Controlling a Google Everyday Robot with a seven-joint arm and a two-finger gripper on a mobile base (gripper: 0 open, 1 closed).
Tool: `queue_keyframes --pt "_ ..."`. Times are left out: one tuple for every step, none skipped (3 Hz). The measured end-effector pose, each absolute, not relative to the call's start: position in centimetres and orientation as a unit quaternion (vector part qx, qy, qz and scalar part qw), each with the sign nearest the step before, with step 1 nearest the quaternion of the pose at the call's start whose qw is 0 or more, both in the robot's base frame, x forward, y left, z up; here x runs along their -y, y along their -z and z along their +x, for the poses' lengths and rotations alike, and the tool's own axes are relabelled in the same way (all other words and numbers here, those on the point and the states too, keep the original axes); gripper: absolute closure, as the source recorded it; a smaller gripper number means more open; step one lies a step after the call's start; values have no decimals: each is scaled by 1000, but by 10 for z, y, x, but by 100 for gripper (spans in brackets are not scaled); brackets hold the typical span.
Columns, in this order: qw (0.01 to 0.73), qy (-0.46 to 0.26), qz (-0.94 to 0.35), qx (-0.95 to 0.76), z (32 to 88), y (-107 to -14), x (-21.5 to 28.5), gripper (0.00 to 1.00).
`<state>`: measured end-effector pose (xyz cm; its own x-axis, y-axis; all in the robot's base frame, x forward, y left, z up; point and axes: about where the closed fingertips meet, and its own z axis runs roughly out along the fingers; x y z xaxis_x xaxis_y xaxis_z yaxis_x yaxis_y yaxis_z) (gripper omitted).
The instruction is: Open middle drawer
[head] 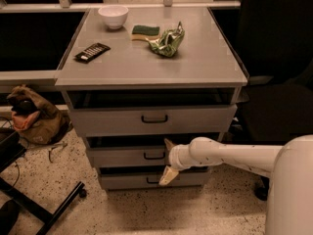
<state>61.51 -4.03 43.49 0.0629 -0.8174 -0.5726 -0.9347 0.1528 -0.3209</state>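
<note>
My claw (167, 159) stands wide open at the front of the middle drawer (122, 157), just right of its black bar handle (154, 155), one finger high and one low, holding nothing. That drawer sits between the top drawer (107, 120) and the bottom drawer (127, 181), under the grey worktop (205, 62). I judge it rigid and fairly weighty on its runners. The small, smooth handle is the only hold, so I should close squarely across it.

No legible text, label or number anywhere.
</note>
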Motion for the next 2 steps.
queue_keyframes --pt "342 -93 -642 -680 626 -430 38 0" --pt "339 -94 -649 -675 641 -431 34 0"
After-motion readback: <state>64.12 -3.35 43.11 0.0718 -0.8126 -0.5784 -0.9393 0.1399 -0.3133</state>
